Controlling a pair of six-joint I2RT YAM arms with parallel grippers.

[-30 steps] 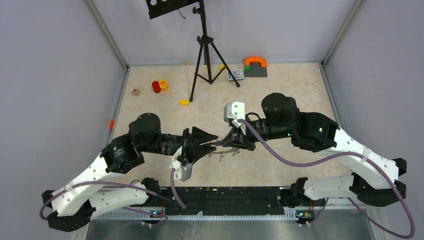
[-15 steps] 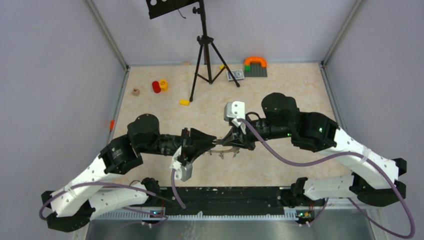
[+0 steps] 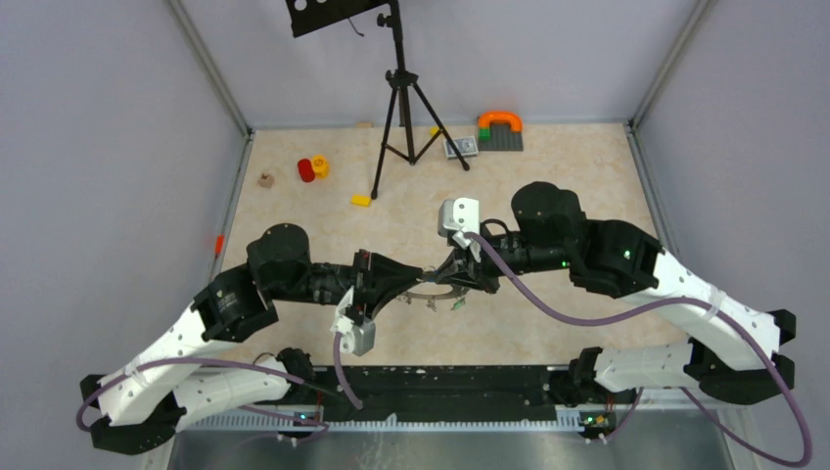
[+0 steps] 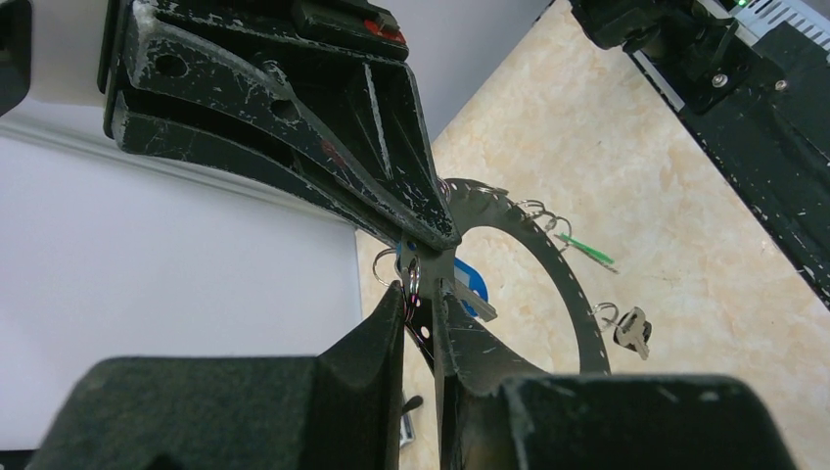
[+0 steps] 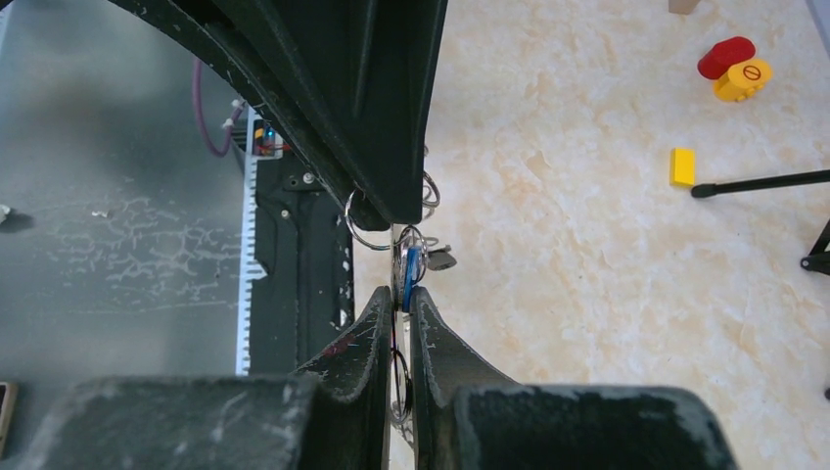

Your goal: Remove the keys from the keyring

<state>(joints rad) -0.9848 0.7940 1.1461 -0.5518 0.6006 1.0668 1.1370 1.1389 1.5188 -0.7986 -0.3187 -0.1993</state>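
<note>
The keyring point(image 4: 577, 299), a wide flat grey ring, hangs above the table between both grippers. My right gripper point(image 3: 447, 279) is shut on its rim, seen edge-on in the right wrist view point(image 5: 396, 305). My left gripper point(image 4: 421, 289) comes in from the opposite side point(image 3: 418, 280), jaws narrowed onto the rim with a small split ring point(image 4: 413, 277) between them. A blue-tagged key point(image 4: 473, 281), a green-tagged key point(image 4: 587, 251) and a black-headed key point(image 4: 631, 330) dangle from the ring.
A black tripod point(image 3: 396, 108) stands at the back centre. Red and yellow blocks point(image 3: 313, 168), a yellow brick point(image 3: 361, 200) and an orange arch on a grey plate point(image 3: 500, 127) lie toward the back. The black base rail point(image 3: 440, 382) runs along the near edge.
My left gripper's jaws have drawn together from partly open onto the ring's rim. The right gripper has stayed put, still gripping the ring.
</note>
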